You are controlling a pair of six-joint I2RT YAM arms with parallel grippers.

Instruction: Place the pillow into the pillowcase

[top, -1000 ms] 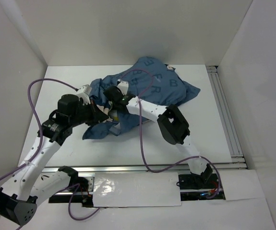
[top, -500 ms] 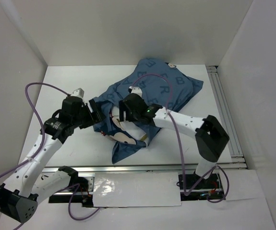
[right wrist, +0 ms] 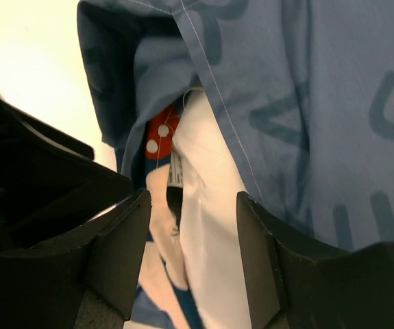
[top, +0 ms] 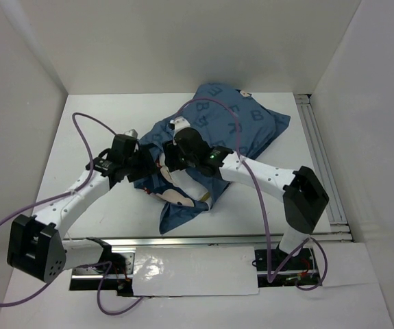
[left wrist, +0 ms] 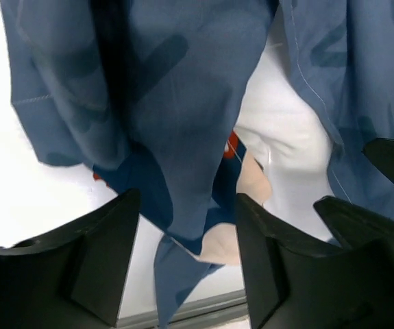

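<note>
The dusty-blue pillowcase point(top: 241, 127) lies bulging in the middle of the table, its open end crumpled towards the arms. The white pillow point(right wrist: 207, 212) shows in that opening under the blue hem, with a label at its edge; the rest is hidden inside. In the left wrist view the pillow point(left wrist: 286, 151) shows between folds of the pillowcase point(left wrist: 183, 82). My left gripper point(top: 144, 166) stands open at the left of the opening, and its jaws point(left wrist: 186, 199) frame a hanging blue fold without pinching it. My right gripper point(top: 171, 156) is open just over the opening point(right wrist: 193, 199).
A red dotted bow print point(right wrist: 159, 133) and a peach face print point(top: 177, 196) show on the crumpled cloth. Aluminium rails run along the right edge point(top: 320, 161) and the front edge point(top: 210, 239). White walls close three sides. Purple cables point(top: 80, 123) loop above both arms.
Both grippers were shut on the cloth earlier and now stand open. The pillowcase now reaches nearer the front edge. The left arm has reached lower and farther towards the opening.
</note>
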